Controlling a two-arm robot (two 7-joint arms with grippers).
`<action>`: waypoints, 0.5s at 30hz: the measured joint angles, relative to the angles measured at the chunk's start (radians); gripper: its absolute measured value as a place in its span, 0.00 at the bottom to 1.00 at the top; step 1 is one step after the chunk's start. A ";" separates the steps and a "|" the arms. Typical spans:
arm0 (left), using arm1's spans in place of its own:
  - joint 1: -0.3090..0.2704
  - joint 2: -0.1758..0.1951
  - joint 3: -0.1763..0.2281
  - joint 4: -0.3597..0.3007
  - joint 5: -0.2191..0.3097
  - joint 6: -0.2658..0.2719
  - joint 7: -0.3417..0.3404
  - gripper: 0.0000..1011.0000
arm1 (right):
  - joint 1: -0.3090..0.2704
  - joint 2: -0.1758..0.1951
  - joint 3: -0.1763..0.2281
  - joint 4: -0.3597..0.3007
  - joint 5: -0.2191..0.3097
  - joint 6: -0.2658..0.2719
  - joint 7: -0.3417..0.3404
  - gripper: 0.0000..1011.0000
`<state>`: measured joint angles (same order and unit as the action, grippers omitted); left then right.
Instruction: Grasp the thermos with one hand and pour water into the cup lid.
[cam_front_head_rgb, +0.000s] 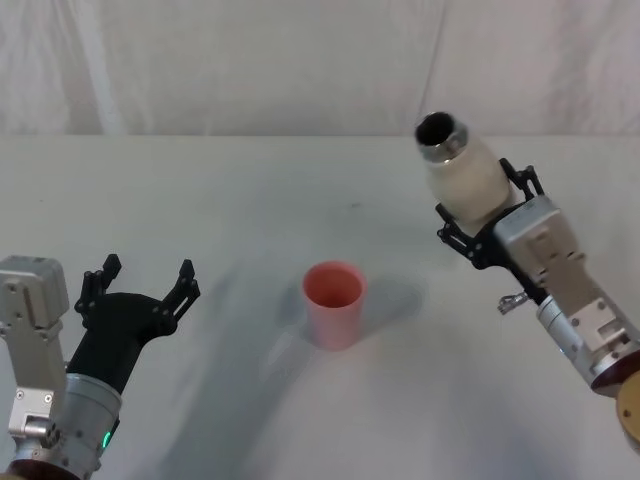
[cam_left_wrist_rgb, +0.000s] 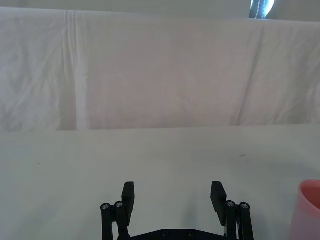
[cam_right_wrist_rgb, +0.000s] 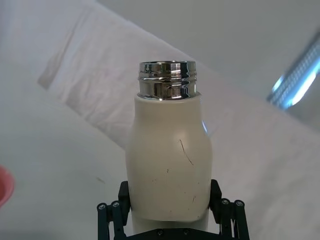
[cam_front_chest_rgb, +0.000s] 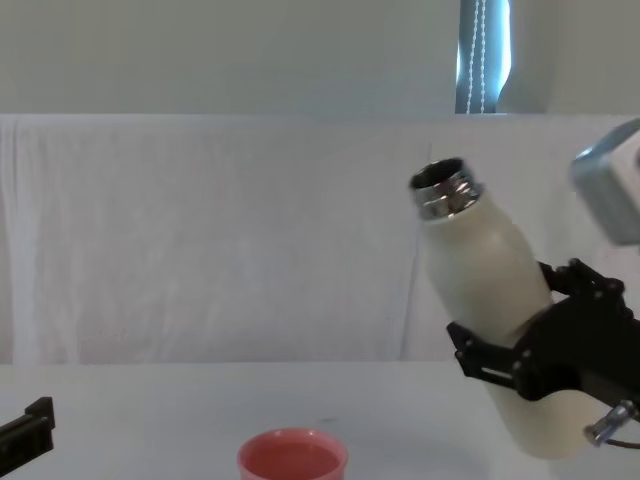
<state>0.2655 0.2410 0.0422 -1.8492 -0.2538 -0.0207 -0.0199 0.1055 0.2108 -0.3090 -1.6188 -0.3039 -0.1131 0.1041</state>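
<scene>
Both jaws differ: right gripper (cam_front_head_rgb: 482, 215) clamps the seemingly airborne tilted thermos (cam_front_head_rgb: 466, 178); left gripper (cam_front_head_rgb: 143, 283) gapes wide.

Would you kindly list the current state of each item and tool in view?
thermos: uncapped, lifted, tilted toward the cup lid, not pouring.
cup lid: upright on the table, mouth open.
right tool: shut on the thermos body.
left tool: open, holding nothing, low over the table.

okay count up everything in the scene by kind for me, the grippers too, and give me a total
Thermos: 1, cream-white thermos, held tilted in the right gripper
Cup lid: 1, pink cup lid on the table
Grippers: 2, counting the open left gripper
Total: 4
</scene>
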 joint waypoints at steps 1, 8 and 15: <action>0.000 0.000 0.000 0.000 0.000 0.000 0.000 0.99 | -0.005 -0.013 0.015 -0.002 0.035 0.009 0.009 0.94; 0.000 0.000 0.000 0.000 0.000 0.000 0.000 0.99 | -0.026 -0.079 0.094 -0.009 0.204 0.067 0.040 0.94; 0.000 0.000 0.000 0.000 0.000 0.000 0.000 0.99 | -0.035 -0.125 0.150 -0.015 0.329 0.124 0.048 0.94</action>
<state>0.2655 0.2410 0.0421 -1.8492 -0.2538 -0.0208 -0.0199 0.0704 0.0858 -0.1594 -1.6341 0.0253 0.0112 0.1518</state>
